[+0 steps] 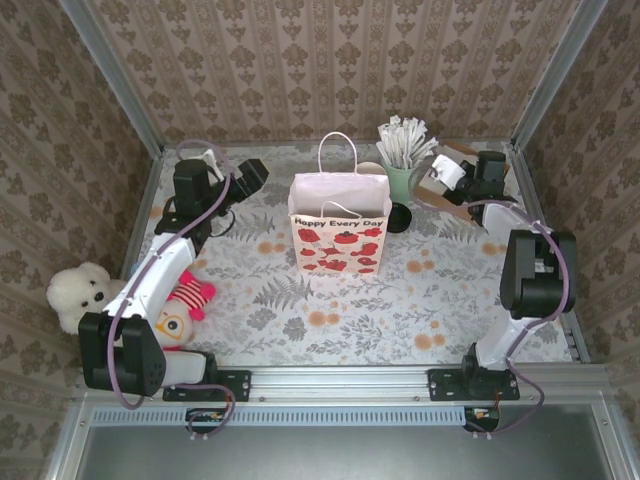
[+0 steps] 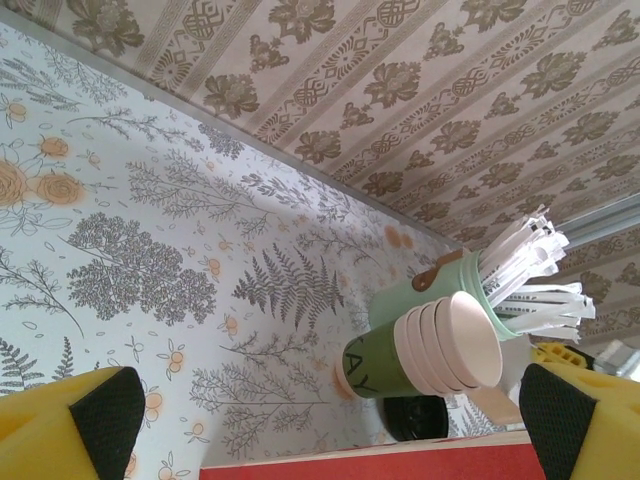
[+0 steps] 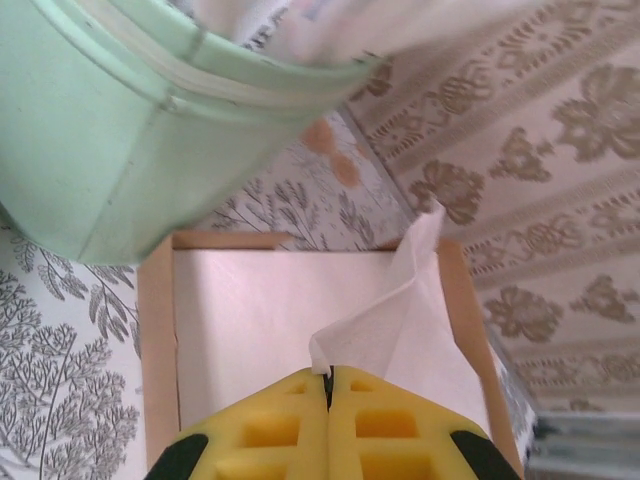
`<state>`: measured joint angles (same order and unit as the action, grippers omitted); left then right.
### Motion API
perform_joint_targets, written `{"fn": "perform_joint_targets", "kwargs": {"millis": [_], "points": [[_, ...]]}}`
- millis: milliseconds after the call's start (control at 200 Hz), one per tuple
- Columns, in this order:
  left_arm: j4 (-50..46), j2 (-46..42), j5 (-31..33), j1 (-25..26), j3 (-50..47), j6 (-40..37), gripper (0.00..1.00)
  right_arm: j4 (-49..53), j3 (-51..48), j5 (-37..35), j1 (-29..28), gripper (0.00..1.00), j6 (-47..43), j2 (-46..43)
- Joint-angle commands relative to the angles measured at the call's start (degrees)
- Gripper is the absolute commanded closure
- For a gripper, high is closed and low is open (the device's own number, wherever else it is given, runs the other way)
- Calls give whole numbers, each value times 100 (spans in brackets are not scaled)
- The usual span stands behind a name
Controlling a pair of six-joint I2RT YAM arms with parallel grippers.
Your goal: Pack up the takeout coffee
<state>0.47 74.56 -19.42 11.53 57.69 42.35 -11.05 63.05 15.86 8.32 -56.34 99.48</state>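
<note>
While right tool (image 3: 328, 375) is pinching shut on a napkin (image 3: 390, 310) in the wooden box (image 3: 158, 330) and left tool (image 2: 330, 430) is hanging open, a mint-green cup of straws (image 1: 398, 216) is standing on the table (image 1: 300, 300) beside the paper bag (image 1: 340, 235), napkin likely needing a slow, straight draw.

Top view: fixed high behind the arm bases (image 1: 215, 381), looking down over the whole table (image 1: 440, 300). Left wrist: raised, angled across the table toward the back wall (image 2: 400, 80). Right wrist: very close beside the mint-green cup (image 3: 100, 130), common to all three views
</note>
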Motion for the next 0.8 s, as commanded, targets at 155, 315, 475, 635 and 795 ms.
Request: {"fn": "perform_joint_targets", "kwargs": {"millis": [155, 315, 475, 635, 795], "points": [[449, -241, -63, -46, 112, -331, 0, -768, -315, -396, 134, 100, 1814, -1116], [524, -242, -324, -28, 335, -729, 0, -825, -285, -583, 129, 100, 2924, -1673], [535, -133, -796, 23, 666, -1001, 0, -415, -83, -581, 135, 100, 3615, -2299], [598, -25, -1172, 316, 965, -1653, 0, 10, 105, -444, 124, 100, 4218, -2847], [351, 26, -1608, 790, 1420, -2805, 0, 669, 571, 103, -28, 100, 4861, -3277]]}}
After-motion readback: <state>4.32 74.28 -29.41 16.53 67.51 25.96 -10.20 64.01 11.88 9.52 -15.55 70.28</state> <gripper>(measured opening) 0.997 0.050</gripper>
